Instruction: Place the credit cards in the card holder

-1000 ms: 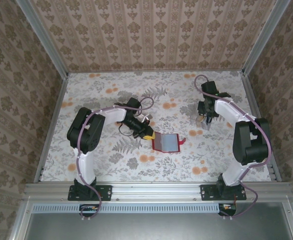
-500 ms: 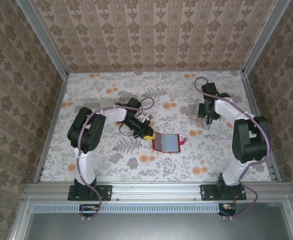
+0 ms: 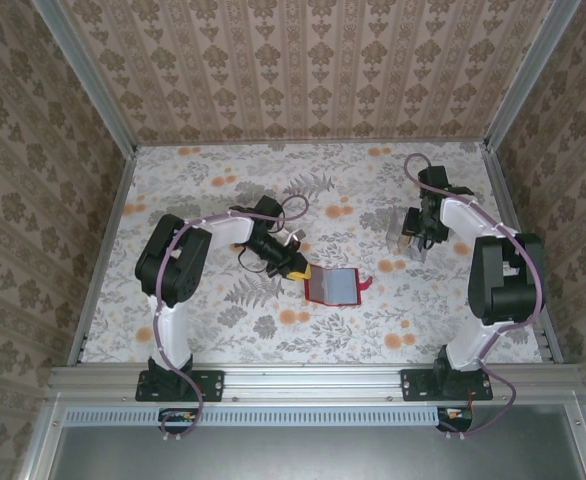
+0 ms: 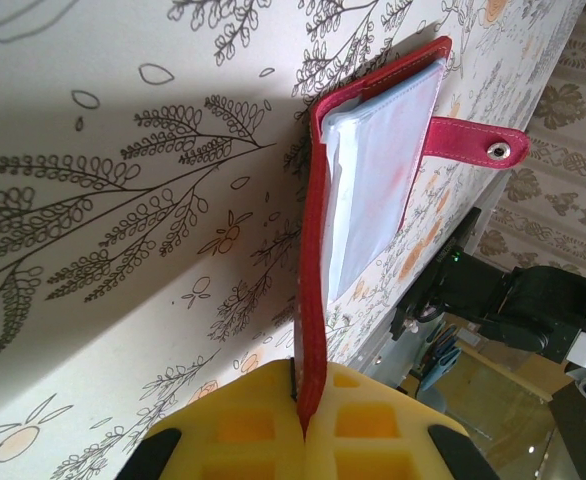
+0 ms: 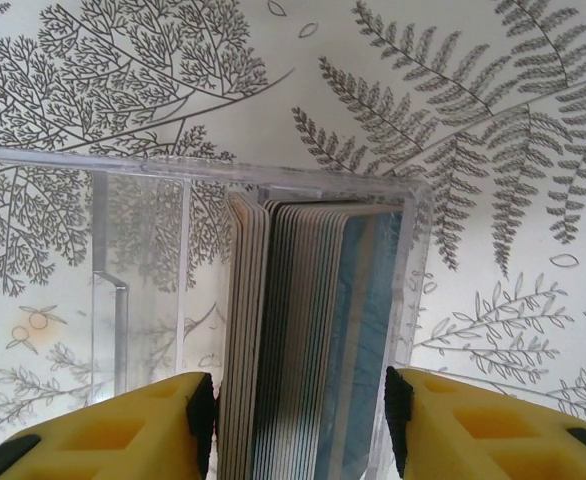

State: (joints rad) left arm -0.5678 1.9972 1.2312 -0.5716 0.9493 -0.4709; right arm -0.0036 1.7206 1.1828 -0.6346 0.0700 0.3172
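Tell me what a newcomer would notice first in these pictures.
The red card holder lies open mid-table, with the left gripper pinching the edge of one cover. To the right, the right gripper straddles a tight stack of credit cards standing on edge in a clear plastic box. Everything sits on a busy floral tablecloth.

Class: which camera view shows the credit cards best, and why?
The right wrist view: the credit cards stand on edge, packed in the clear box, between the right gripper's fingers. Top external: the box is a small pale shape, cards indistinct.
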